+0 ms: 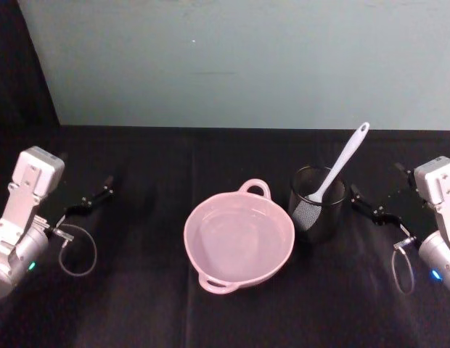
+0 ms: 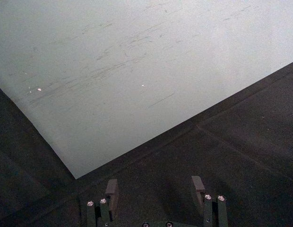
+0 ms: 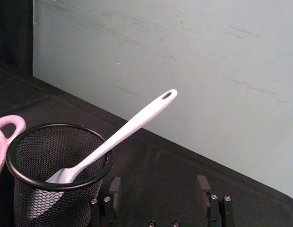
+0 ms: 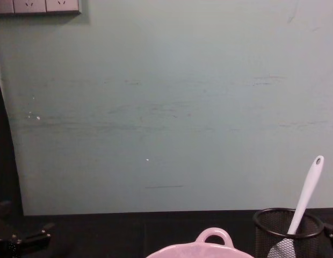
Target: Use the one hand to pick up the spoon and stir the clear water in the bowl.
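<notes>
My right claw [image 1: 381, 194], fingers apart, waits just beside the mesh cup [image 1: 317, 215] where the spoon [image 1: 345, 163] leans, blade down. A sideways pull on the handle could, I judge, topple that cup towards the bowl [image 1: 187, 235]. The left claw [image 1: 91, 196] is parked, also apart.

Each arm carries a white boxy housing [image 1: 36, 170] above a silver cylindrical wrist [image 1: 18, 254] with a small light, green on the left and blue on the right. A thin grey cable loop [image 1: 78, 250] curls beside each wrist. The left gripper [image 2: 155, 187] and the right gripper [image 3: 159, 184] have dark, flat fingers [image 3: 203, 184] fastened with silver screw heads [image 2: 90, 203].
</notes>
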